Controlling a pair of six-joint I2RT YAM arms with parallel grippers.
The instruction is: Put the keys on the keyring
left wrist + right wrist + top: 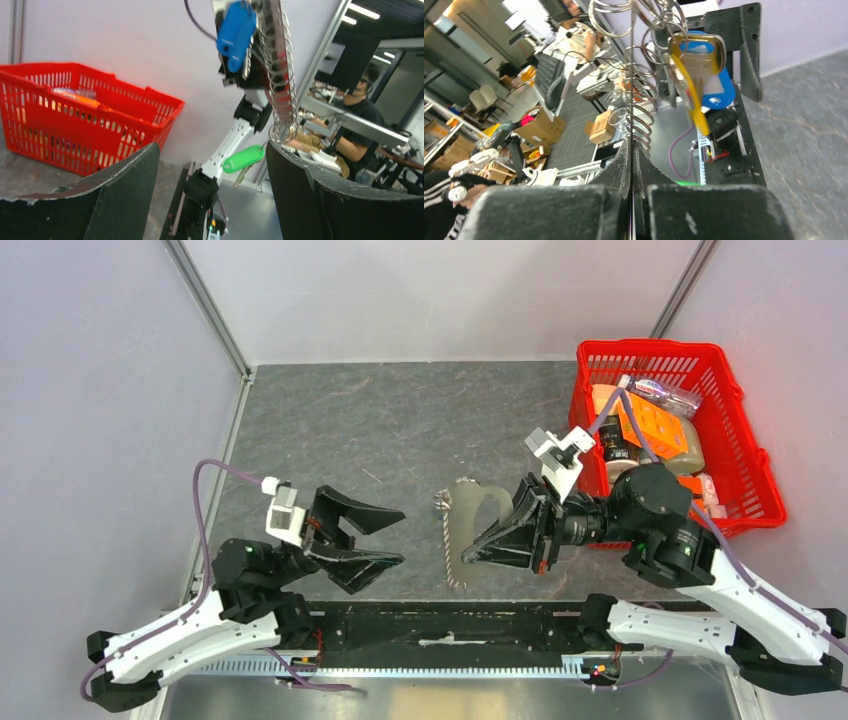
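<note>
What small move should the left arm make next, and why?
Probably ease the left gripper forward toward the keyring. It is open, empty and apart from the keyring, which the right gripper is shut on. In the left wrist view the green tag hangs straight ahead, with the blue key above it.

- The keyring (478,518) is a flat silver loop with a row of small wire rings down one edge. It is pinched edge-on between the closed fingers of my right claw (632,150) and reaches toward 9 o'clock over the middle of the surface (350,430).
- Its green tag (243,158) dangles at the 6 o'clock end of the ring row.
- The blue-capped key (235,30) hangs from the rings near the 12 o'clock end.
- The yellow-capped key (691,85) hangs on a ring just beside it, overlapping the blue cap.
</note>
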